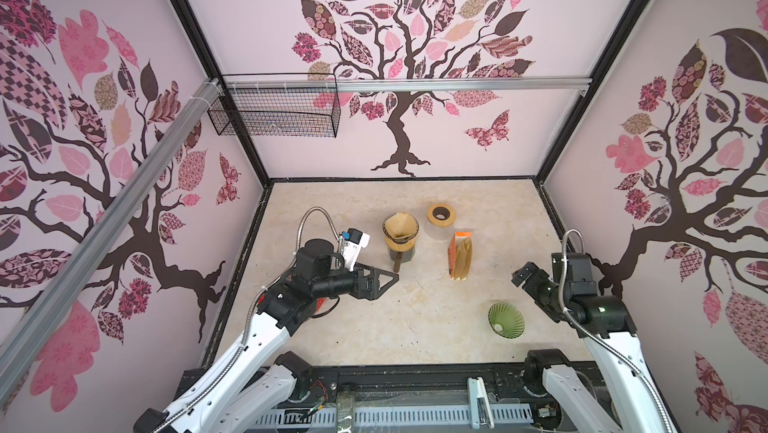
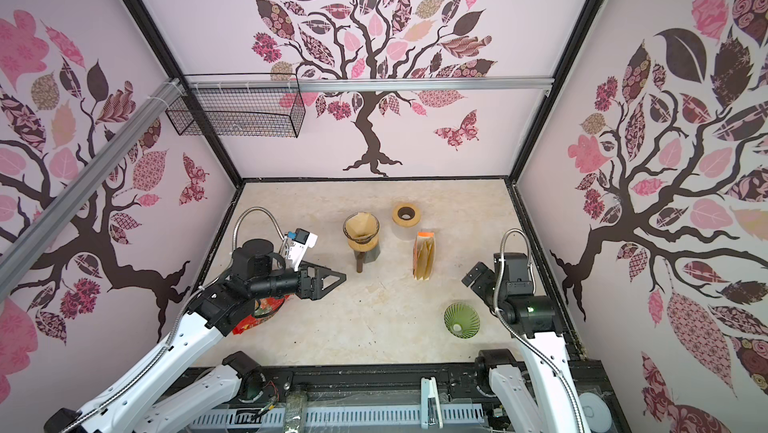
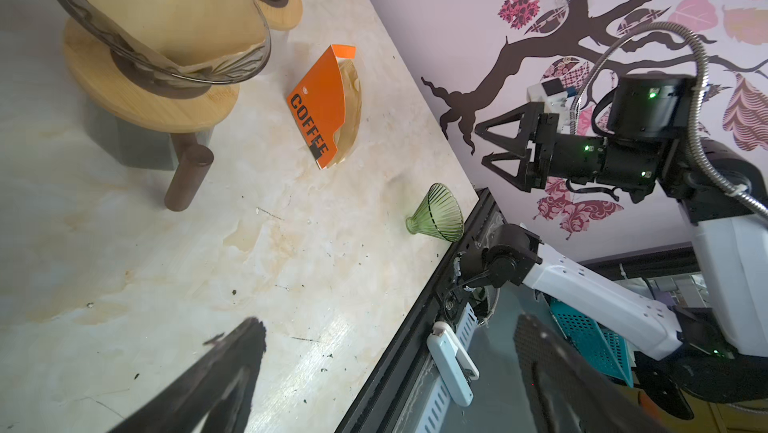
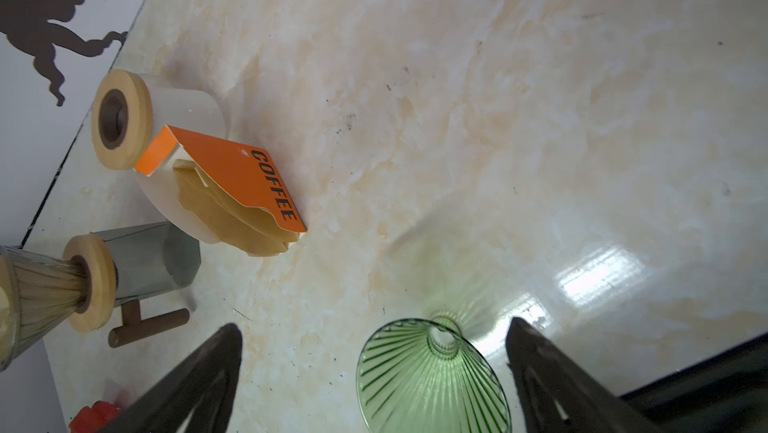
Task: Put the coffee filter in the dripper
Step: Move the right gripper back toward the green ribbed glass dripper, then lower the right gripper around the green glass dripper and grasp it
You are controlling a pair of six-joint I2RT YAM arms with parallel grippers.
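While filter (image 1: 399,225) sits in dripper (image 1: 411,245), L pincer (image 1: 392,276) & R pincer (image 3: 480,145) splayed empty, red obj (image 2: 249,325) half-hidden under L arm (image 2: 183,339).

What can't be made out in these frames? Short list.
- Red-orange object: in a top view the left arm covers most of it; the right wrist view's edge cuts it off. Unidentifiable.
- Brown paper coffee filter in the smoked-glass dripper: how deep its tip sits. It is too small in both top views and cropped in the left wrist view.
- Orange COFFEE filter packet: filter count, because the sheets overlap.
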